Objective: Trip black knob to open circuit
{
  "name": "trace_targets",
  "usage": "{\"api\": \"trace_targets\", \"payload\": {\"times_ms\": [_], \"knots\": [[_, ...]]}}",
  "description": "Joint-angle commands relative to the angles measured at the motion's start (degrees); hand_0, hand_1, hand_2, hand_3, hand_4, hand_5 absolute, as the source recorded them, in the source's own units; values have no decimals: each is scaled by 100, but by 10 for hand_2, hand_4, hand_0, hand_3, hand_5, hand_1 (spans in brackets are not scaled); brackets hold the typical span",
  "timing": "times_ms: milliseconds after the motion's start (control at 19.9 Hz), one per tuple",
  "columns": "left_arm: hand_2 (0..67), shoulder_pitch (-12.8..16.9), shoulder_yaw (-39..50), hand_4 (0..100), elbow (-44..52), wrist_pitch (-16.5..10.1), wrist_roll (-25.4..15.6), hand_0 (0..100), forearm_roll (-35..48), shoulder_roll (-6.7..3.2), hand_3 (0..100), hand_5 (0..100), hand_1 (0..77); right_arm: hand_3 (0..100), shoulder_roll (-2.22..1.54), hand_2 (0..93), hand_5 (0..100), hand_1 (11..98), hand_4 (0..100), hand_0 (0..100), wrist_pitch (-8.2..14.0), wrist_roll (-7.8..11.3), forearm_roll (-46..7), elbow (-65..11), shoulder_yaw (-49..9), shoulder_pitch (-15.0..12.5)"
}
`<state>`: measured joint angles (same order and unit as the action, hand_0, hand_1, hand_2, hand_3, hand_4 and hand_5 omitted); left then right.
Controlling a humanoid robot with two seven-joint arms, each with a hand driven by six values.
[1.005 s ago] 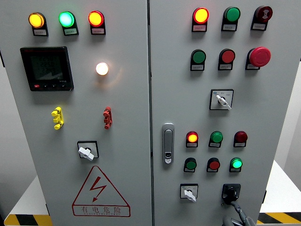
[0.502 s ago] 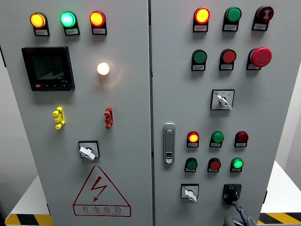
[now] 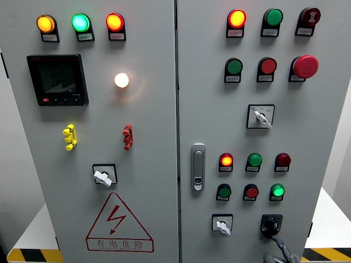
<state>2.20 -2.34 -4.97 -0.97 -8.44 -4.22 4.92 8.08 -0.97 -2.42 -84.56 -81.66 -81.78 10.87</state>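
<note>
In the head view, we found the black knob (image 3: 271, 223) low on the right-hand door of the grey control cabinet (image 3: 164, 137), in the bottom row of controls and to the right of a white-handled selector switch (image 3: 221, 224). Directly below it, at the bottom edge of the picture, only a sliver of a robot hand (image 3: 281, 252) showed: grey fingers (image 3: 278, 244) rising from the lower right, with the tip of one reaching up to just under the knob, touching it or very nearly so. We could not tell which. Since the arm came in right of the middle, we took it for the right hand. So little of it was in frame that we could not tell whether it was spread or curled, and it did not appear to be gripping anything.

The relation that mattered was plain: the knob lay straight above the fingertips, so we judged the coming move to be a short upward reach. The right hand was the nearer one; the left hand was nowhere in view.

The knob itself looked like a small black rotary handle on a dark square plate, its long axis tilted a little off vertical, lower end toward the left. Above it sat a lit green indicator lamp (image 3: 277, 190).
</note>
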Motion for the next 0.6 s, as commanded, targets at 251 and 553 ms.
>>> {"api": "trace_targets", "payload": {"times_ms": [251,553], "knots": [[127,0,-4,66,-4,0,0,0,0,1,213,16,34,817,-52,51,893,427,776,851,0,5,1,-25,-101,-94],[127,0,-4,66,-4,0,0,0,0,9,214,16,35,818,-87,52,896,427,779,852,80,5,1,-139,-110,-208]]}}
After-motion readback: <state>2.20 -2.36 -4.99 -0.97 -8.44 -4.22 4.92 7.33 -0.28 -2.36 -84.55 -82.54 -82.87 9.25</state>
